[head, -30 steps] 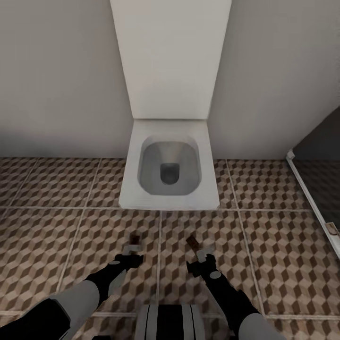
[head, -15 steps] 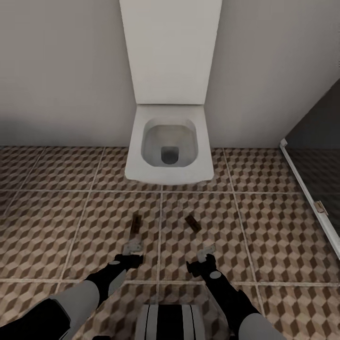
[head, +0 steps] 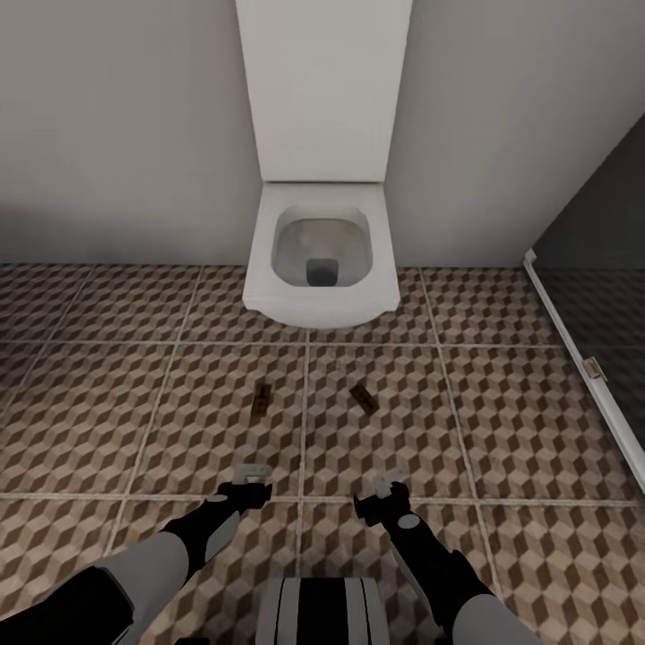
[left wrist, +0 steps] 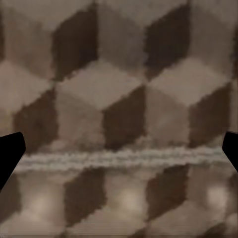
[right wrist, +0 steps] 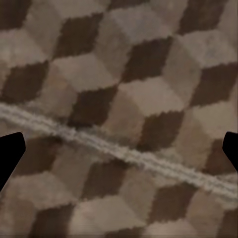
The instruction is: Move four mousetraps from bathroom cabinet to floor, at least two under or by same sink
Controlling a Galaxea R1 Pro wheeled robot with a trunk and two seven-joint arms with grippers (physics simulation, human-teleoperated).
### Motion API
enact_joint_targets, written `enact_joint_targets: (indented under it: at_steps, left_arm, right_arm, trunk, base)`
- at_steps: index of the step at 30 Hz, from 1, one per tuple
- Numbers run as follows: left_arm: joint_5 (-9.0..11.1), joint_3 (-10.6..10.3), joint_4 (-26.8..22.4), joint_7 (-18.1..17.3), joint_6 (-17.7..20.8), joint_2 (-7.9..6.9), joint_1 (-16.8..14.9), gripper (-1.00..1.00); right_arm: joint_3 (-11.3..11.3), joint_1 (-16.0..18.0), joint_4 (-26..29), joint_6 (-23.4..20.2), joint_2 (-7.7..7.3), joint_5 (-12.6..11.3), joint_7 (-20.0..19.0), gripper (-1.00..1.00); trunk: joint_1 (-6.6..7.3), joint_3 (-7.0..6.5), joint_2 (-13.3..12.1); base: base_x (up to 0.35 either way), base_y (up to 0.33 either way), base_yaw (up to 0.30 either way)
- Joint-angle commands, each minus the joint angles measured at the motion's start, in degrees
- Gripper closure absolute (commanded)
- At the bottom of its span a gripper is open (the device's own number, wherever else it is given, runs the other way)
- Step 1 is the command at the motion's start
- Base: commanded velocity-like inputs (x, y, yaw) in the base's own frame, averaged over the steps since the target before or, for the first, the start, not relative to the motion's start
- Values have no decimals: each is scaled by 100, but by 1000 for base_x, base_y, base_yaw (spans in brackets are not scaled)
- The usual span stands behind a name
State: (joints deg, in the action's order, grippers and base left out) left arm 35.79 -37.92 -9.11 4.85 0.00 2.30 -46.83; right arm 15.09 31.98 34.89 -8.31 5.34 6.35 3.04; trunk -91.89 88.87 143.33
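Observation:
Two small brown mousetraps lie flat on the cube-patterned bathroom floor (head: 134, 421) in front of the toilet, one on the left (head: 262, 399) and one on the right (head: 364, 398). My left gripper (head: 253, 472) hovers low over the tiles, a short way nearer to me than the left trap, open and empty. My right gripper (head: 388, 485) is likewise open and empty, apart from the right trap. Both wrist views look straight down at tiles and a grout line, with dark fingertips (left wrist: 10, 153) (right wrist: 11, 151) wide apart at the edges. The cabinet and the sink are out of view.
A white square toilet (head: 322, 260) stands against the grey wall straight ahead. A dark glass shower screen with a white frame (head: 587, 372) runs along the right side. Tiled floor stretches to the left and right of the traps.
The whole view has pulled back from the toilet. Both grippers, which were at the two traps a second ago, now stand clear of them; the traps stay on the floor.

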Motion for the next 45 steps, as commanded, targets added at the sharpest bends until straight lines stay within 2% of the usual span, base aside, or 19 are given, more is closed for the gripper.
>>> enact_joint_targets:
  at_steps: [1, 25, 33, 45]
  left_arm:
    - [42, -49, -4, 32, 0, -1, -2, -100]
    - [42, -49, -7, 32, 0, -1, -2, -100]
    - [42, -49, -11, 33, 0, -4, -2, -100]
    - [42, -49, -2, 33, 0, -47, -2, -100]
  right_arm:
    - [20, 1, 10, -46, -1, 60, 30, -100]
    - [20, 1, 13, -47, -4, 60, 30, -100]
    - [20, 1, 11, -48, -1, 60, 30, -100]
    - [20, 1, 9, -48, -5, 60, 30, -100]
  trunk:
    - [1, 3, 1]
    - [1, 3, 1]
    - [22, -174, -10]
    - [286, -390, -491]
  base:
    - [-37, 0, 0]
    - [-6, 0, 0]
    - [0, 0, 0]
    - [0, 0, 0]
